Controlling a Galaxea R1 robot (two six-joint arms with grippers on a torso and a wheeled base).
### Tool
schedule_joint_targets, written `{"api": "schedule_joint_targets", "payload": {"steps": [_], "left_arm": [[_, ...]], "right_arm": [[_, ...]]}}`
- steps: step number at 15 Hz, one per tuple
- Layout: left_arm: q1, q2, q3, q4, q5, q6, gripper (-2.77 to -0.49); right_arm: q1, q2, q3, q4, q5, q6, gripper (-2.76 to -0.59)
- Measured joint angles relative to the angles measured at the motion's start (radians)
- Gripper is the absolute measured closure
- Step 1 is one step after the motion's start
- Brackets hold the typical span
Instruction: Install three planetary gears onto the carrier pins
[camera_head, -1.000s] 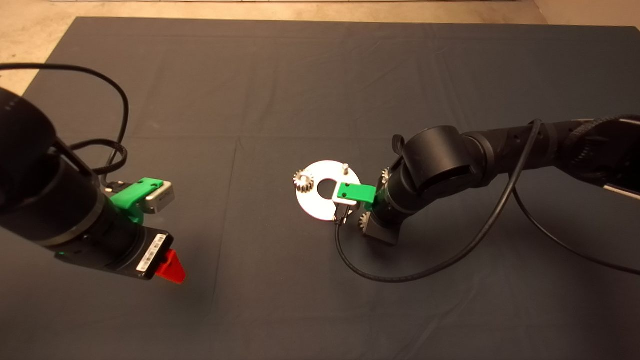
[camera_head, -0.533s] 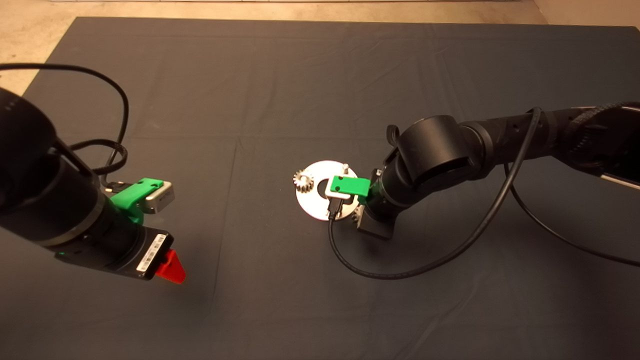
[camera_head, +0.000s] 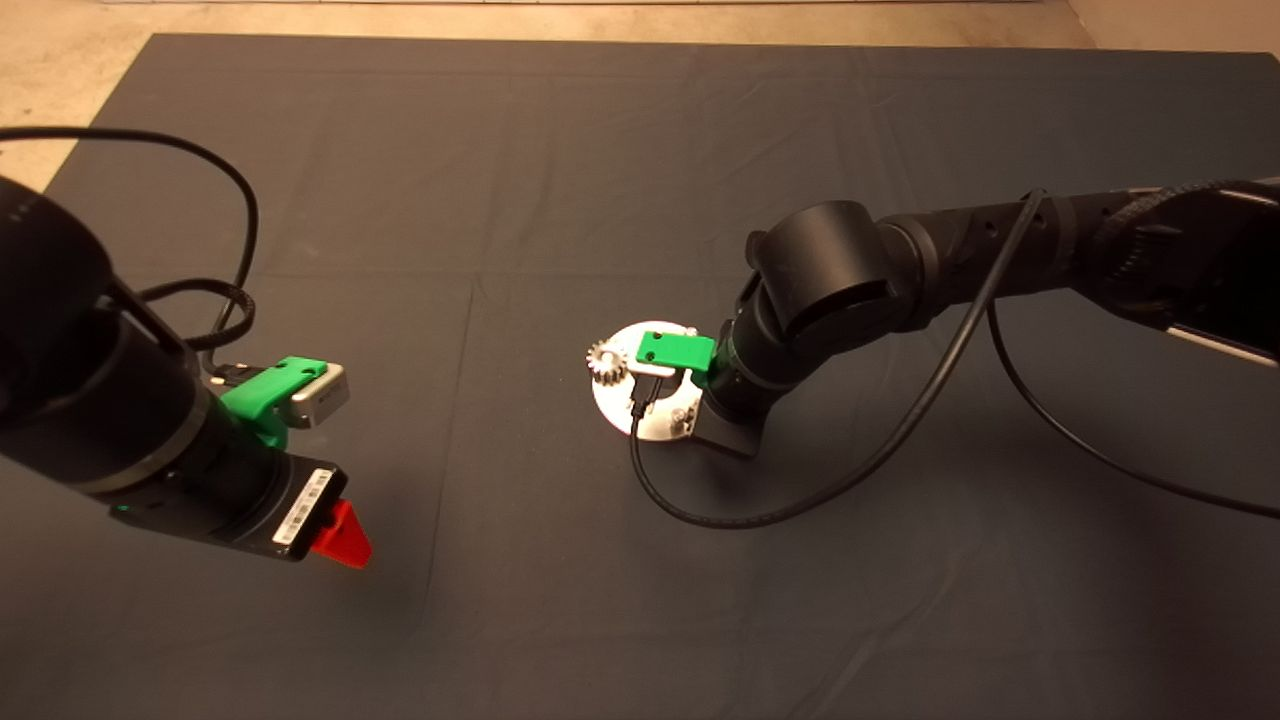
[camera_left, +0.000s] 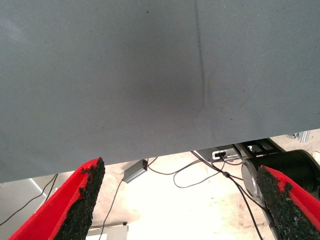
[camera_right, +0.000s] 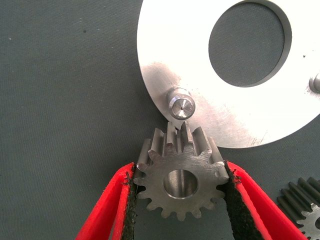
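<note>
Right gripper (camera_right: 179, 192) is clamped on a gear (camera_right: 179, 181), pads on opposite tooth flanks, bore clear and facing the camera. It hangs just beside the nearest pin (camera_right: 180, 107) at the disc (camera_right: 175, 45) edge, not yet over it. One gear (camera_head: 606, 361) already sits at the disc's left rim in the head view; a third gear (camera_right: 306, 210) lies on the mat (camera_head: 560, 180) just beside the disc. A second pin (camera_right: 315, 82) shows at the far rim.

Handling guess: steel, rigid, smooth, small but dense; teeth give the pads bite, so the across-the-teeth grip looks right. Bore-to-pin fit probably tight, so keep the gear level or it will jam.

Left gripper (camera_left: 182, 200) is parked over the mat's left side, fingers wide apart, holding nothing.
</note>
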Motion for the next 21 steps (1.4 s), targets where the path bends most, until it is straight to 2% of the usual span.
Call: {"api": "schedule_joint_targets", "payload": {"steps": [10,12,16,21], "left_arm": [[0.000,0.000,0.000,0.000,0.000,0.000,-2.17],[0.000,0.000,0.000,0.000,0.000,0.000,-2.17],[-0.003,0.000,0.000,0.000,0.000,0.000,-2.17],[-0.003,0.001,0.000,-0.002,0.000,0.000,-2.17]], "right_arm": [[0.003,0.021,-0.061,0.008,-0.011,0.000,-1.07],[0.012,0.024,-0.062,0.014,-0.009,0.000,-1.07],[0.056,0.032,-0.064,0.014,-0.001,0.001,-1.07],[0.059,0.037,-0.067,0.028,-0.002,0.002,-1.07]]}}
